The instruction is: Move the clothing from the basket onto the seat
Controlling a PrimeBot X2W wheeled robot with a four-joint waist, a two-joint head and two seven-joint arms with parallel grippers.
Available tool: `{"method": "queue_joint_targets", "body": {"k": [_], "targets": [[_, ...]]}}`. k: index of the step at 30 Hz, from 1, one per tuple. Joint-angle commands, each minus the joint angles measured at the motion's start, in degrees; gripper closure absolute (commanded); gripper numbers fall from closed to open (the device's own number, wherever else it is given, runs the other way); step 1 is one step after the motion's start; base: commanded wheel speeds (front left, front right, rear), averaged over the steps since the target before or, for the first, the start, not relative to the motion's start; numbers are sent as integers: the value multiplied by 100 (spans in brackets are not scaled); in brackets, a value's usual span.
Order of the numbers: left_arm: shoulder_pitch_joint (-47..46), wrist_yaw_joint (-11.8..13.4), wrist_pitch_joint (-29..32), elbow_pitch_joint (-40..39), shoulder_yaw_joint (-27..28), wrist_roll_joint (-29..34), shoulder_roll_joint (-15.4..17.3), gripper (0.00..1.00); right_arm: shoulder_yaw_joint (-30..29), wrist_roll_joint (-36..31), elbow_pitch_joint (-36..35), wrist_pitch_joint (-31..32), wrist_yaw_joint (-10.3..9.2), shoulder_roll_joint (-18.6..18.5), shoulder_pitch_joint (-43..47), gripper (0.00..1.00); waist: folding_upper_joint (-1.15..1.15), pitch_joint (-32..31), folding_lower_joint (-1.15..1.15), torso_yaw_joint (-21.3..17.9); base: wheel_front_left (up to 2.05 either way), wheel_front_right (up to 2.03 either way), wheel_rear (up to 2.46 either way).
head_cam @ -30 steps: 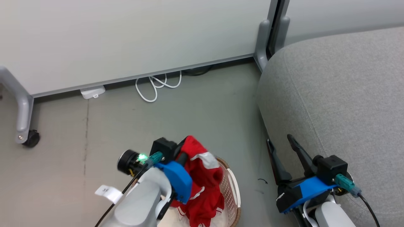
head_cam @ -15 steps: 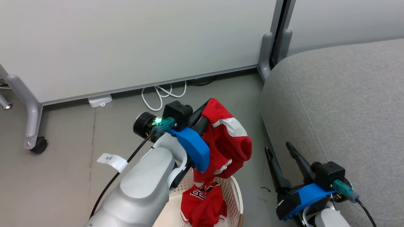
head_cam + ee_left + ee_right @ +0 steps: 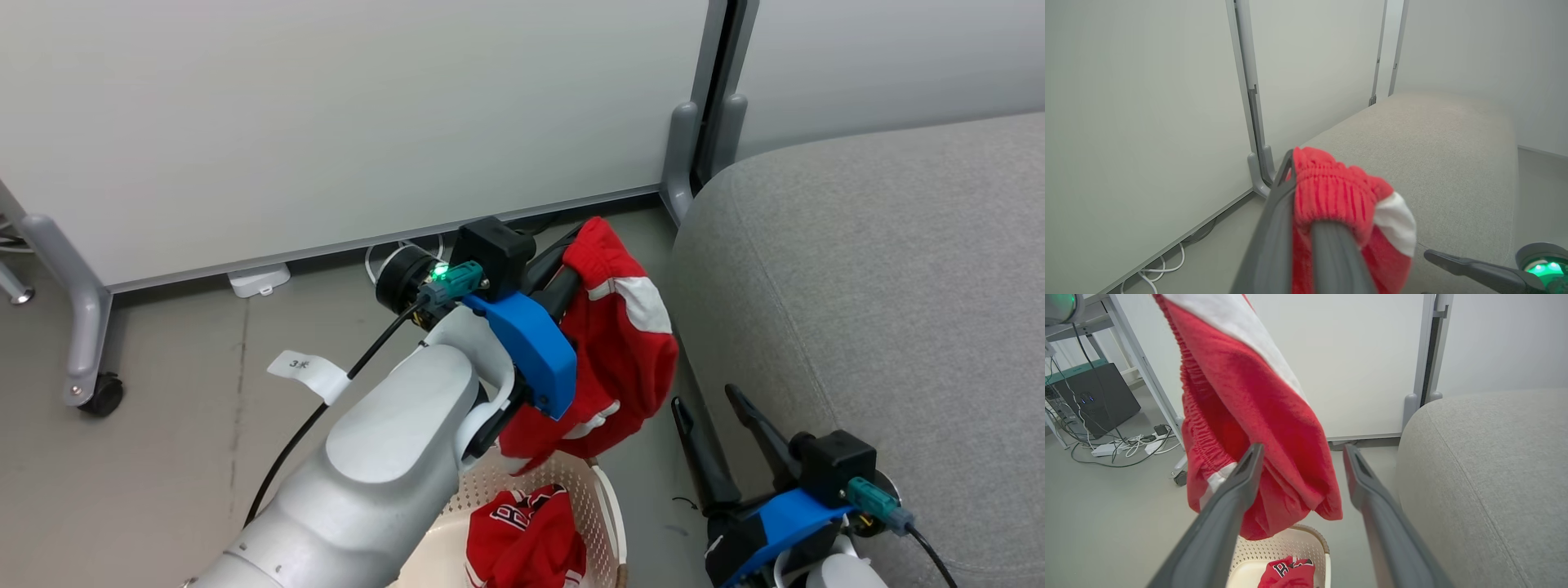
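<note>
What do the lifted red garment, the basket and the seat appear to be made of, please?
Red garment: soft, matte knit or fleece-like cloth; ribbed gathered waistband, limp drape. Basket: probably moulded plastic, cream and smooth, with regular rows of holes. Seat: grey woven upholstery, matte, faintly flecked, with a stitched seam.

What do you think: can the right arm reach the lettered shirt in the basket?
Probably yes: its open, empty jaws are beside the basket, the shirt lies uncovered, though the striped garment may brush it.
</note>
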Motion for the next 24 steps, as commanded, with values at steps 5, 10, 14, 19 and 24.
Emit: {"method": "queue_joint_targets", "body": {"k": [5, 10, 14, 19, 24], "targets": [[-87, 77, 1, -20, -172, -179, 2, 100, 69, 1, -51, 54, 3, -21, 134, 0, 0, -59, 0, -56, 0, 0, 0], [-106, 104, -9, -3, -331, -334, 3, 100, 120, -35, -77, 104, 3, -21, 103, 0, 0, -83, 0, -66, 0, 0, 0], [-145, 124, -35, 15, -451, -435, 1, 100, 205, -38, -88, 146, 3, -21, -16, 0, 0, -87, 0, -50, 0, 0, 0], [-189, 150, -59, -10, -608, -564, 2, 100, 319, -101, 26, 247, 3, -22, -247, 0, 0, -71, 0, -8, 0, 0, 0], [-220, 182, -84, -18, -760, -697, 1, 100, 445, -146, 278, 375, 3, -21, -574, 0, 0, -57, 0, 29, 0, 0, 0]]}}
